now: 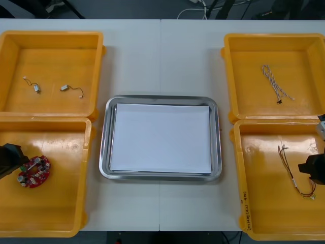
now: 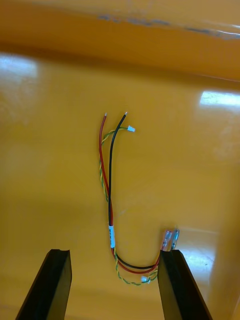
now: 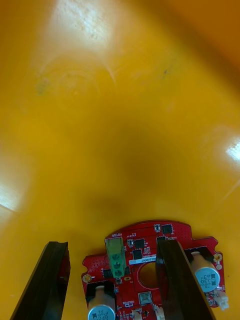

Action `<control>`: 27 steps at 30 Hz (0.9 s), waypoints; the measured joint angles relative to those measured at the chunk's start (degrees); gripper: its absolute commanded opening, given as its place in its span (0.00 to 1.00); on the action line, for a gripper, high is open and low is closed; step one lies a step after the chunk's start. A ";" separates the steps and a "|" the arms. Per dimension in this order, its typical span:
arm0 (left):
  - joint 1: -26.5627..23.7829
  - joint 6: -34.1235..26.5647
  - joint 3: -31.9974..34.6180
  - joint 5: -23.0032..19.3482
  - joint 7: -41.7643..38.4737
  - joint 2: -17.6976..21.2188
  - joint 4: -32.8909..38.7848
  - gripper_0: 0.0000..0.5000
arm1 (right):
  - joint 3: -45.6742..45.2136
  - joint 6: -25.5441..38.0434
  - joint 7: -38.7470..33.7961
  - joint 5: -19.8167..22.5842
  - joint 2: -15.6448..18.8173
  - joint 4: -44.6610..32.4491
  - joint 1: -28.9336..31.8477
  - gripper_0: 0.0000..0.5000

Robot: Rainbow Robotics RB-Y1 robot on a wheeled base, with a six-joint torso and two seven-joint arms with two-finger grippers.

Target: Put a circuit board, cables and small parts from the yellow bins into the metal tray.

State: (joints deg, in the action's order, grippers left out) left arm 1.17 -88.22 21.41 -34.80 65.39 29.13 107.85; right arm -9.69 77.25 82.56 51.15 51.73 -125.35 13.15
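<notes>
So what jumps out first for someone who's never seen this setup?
Probably the shiny metal tray, white inside, in the middle between four yellow bins. Then the round red circuit board in the near left bin, the left pincer open over it, and the red, black and yellow cables in the near right bin under the open right pincer.

Yellow bins; red circuit board; red, black and yellow-green twisted cables; tray seemingly white-lined.
</notes>
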 measured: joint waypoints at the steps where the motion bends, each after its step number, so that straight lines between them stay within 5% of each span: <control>1: 0.08 0.05 -0.21 0.10 0.00 0.00 -0.07 1.00 | 0.69 -0.62 0.29 -0.36 0.25 0.13 0.07 1.00; 18: 2.28 2.02 -1.70 0.41 0.00 0.00 -0.15 1.00 | 8.92 -11.19 0.58 -2.02 3.00 7.30 0.22 1.00; 20: 2.28 2.15 -1.71 0.48 0.00 0.00 -0.16 0.76 | 9.17 -11.37 0.58 -2.03 3.03 7.53 0.23 1.00; 21: 2.28 2.23 -1.73 0.52 0.00 0.00 -0.16 0.38 | 9.27 -11.40 0.58 -2.03 3.04 7.55 0.23 1.00; 23: 2.28 2.29 -1.75 0.61 0.00 0.00 -0.16 0.01 | 9.37 -11.44 0.59 -2.06 3.06 7.57 0.23 1.00; 27: 2.28 2.34 -1.77 0.71 0.00 0.00 -0.16 0.00 | 10.22 -13.12 0.59 -2.61 3.34 8.06 0.24 1.00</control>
State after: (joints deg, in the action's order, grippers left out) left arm 3.46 -85.88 19.64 -34.09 65.39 29.13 107.69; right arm 0.53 64.14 83.15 48.54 55.07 -117.28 13.39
